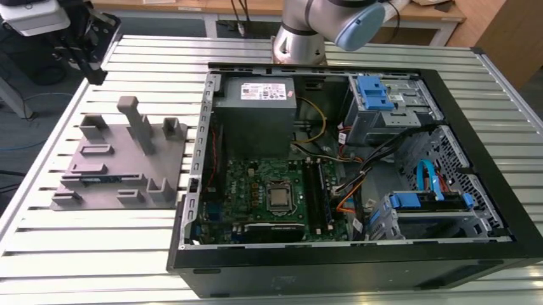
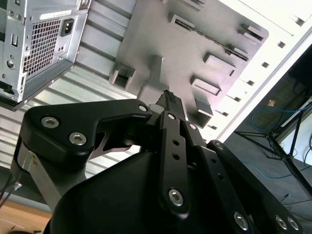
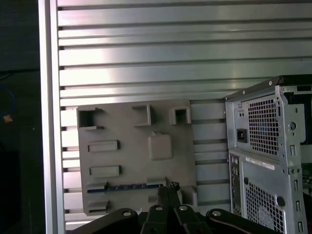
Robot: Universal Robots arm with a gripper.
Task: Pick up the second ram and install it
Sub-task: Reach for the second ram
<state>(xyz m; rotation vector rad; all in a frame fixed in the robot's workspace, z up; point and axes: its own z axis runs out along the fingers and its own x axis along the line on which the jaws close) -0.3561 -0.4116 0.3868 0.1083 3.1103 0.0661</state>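
Tool [image 3: 168, 189]: fingers drawn together with nothing between them; it hangs in the air, apart from the holder and aimed toward it.
Memory stick [image 3: 127, 186]: untouched, standing on edge in a long groove toward the near side of the grey holder [image 1: 110, 159].
Holder: sits on the slatted surface [image 1: 85, 254], on the exterior view's left of the open computer case [image 1: 339, 273].
Risk, closed fingers: if the tool came down as it is, the tips would likely strike the stick's top edge or the holder instead of straddling the stick.
Risk, crooked grip: the stick is thin and narrow, so a hold off its middle could tilt it or jam it in the groove and drag the holder along.
Risk, posts: the tall post [image 1: 140, 127] and the smaller blocks stand near the groove, and a careless approach could clip them.
Risk, inside the case: loose cables [image 1: 373, 159] run just beside the black slots [image 1: 316, 184] on the motherboard [image 1: 254, 184]; they could snag the stick.
Risk, seating: a stick that is tilted or out of line with its slot could bend under pressure.
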